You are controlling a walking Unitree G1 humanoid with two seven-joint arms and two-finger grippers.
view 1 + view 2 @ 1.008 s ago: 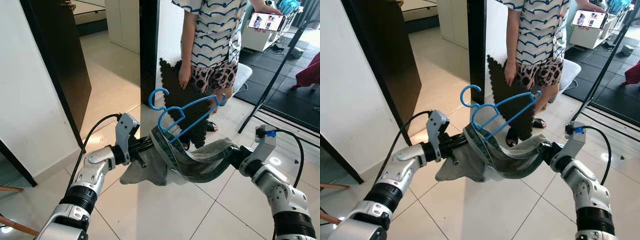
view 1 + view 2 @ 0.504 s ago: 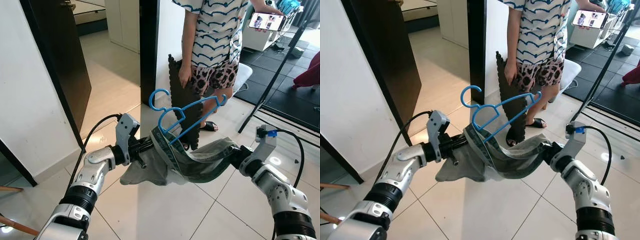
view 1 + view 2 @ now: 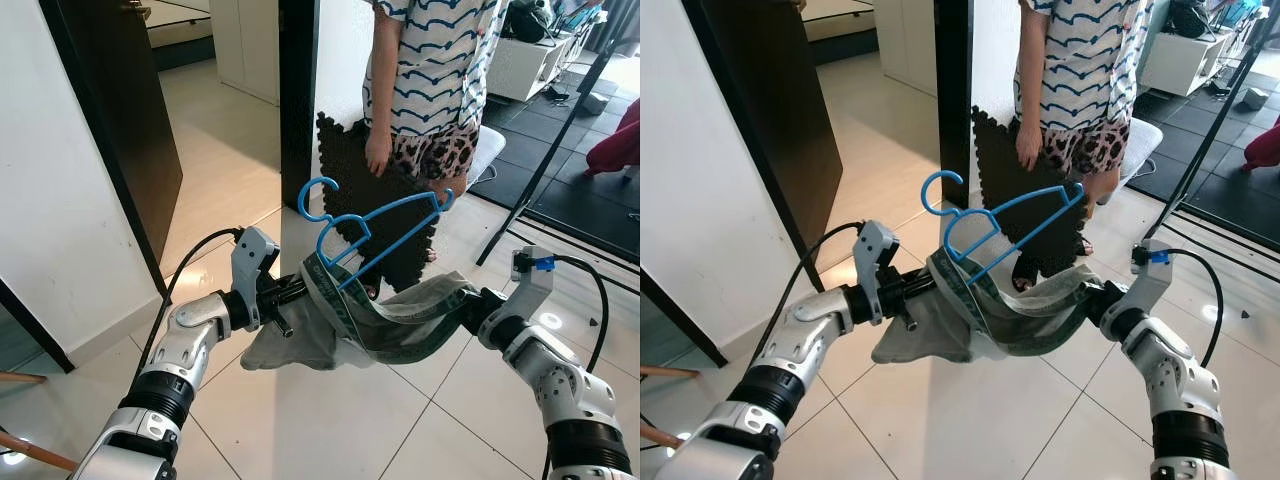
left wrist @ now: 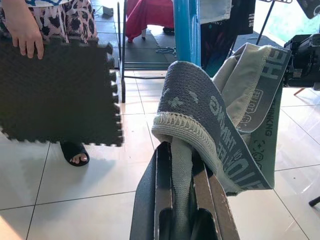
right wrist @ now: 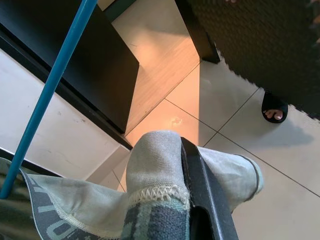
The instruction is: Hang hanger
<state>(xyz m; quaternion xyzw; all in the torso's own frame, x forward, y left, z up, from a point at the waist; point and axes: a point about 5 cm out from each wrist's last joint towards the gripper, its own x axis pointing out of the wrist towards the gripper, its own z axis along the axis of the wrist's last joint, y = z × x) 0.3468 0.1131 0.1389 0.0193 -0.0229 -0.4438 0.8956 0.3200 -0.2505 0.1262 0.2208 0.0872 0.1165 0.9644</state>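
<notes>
Garment (image 3: 400, 320) with blue hanger (image 3: 375, 235) clamped between both grippers' jaws

A bright blue hanger (image 3: 375, 228) is partly inside a grey-green garment (image 3: 400, 320) with a lettered waistband. A person is wearing a white top with blue wavy stripes (image 3: 435, 60), leopard-print shorts (image 3: 432, 152), holding a black foam mat (image 3: 375, 190).

Both silver arms reach forward, bent inward. The left gripper (image 3: 290, 297) points toward 3 o'clock, fingers clamped on cloth; the right gripper (image 3: 468, 305) points toward 9 o'clock, likewise clamped.
</notes>
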